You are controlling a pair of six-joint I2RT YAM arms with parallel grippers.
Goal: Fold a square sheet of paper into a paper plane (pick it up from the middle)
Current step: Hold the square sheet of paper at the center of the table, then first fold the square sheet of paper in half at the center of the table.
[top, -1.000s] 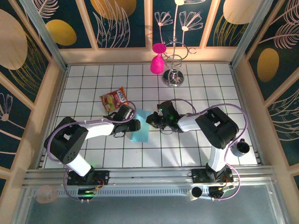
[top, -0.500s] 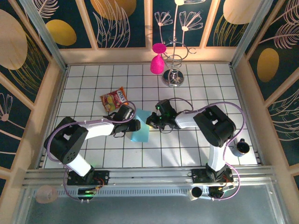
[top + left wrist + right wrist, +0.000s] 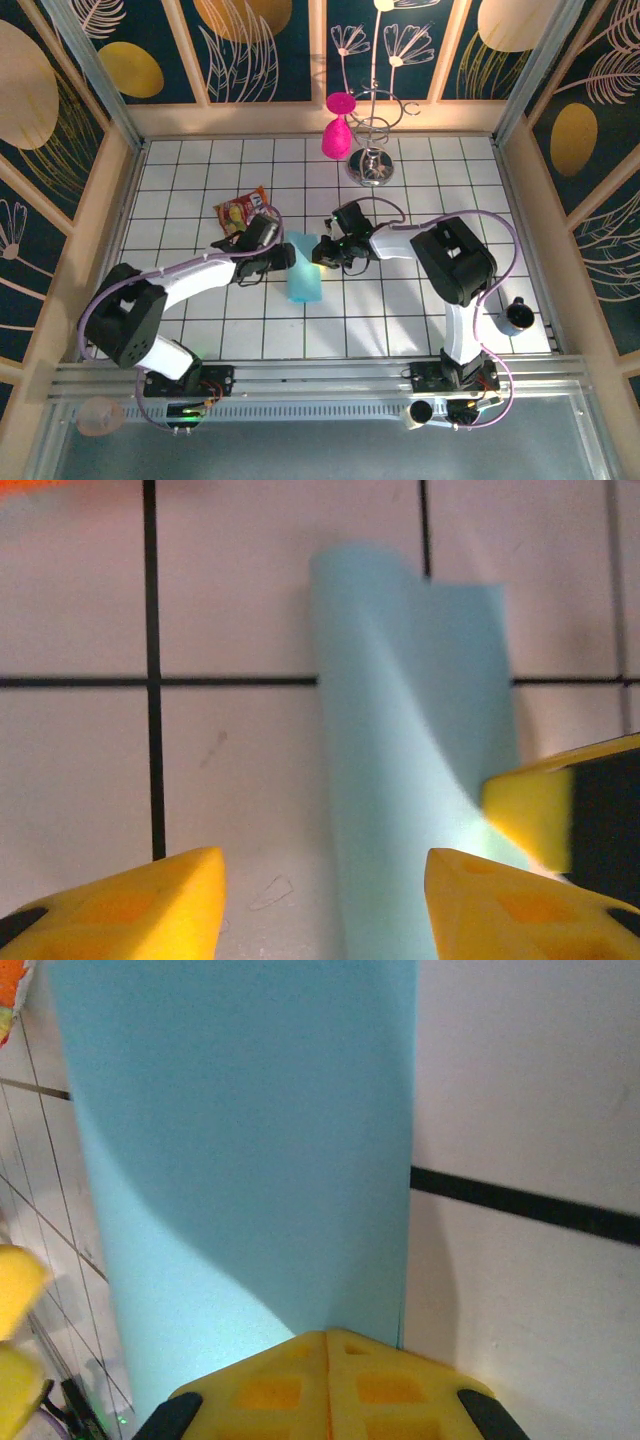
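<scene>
Snack packet (image 3: 243,211) bears white lettering, seemingly illegible.

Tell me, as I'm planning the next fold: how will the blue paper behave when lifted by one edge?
Probably floppy: the blue paper sheet bows into a curve along its left side. Likely very light, and apt to slide on the smooth tiled table if pushed. Being thin, it may crease easily.

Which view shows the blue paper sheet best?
The top external view: nearly the whole paper sheet is seen there. The left wrist view shows its curled part, cut off below; the right wrist view, a close-up portion.
</scene>
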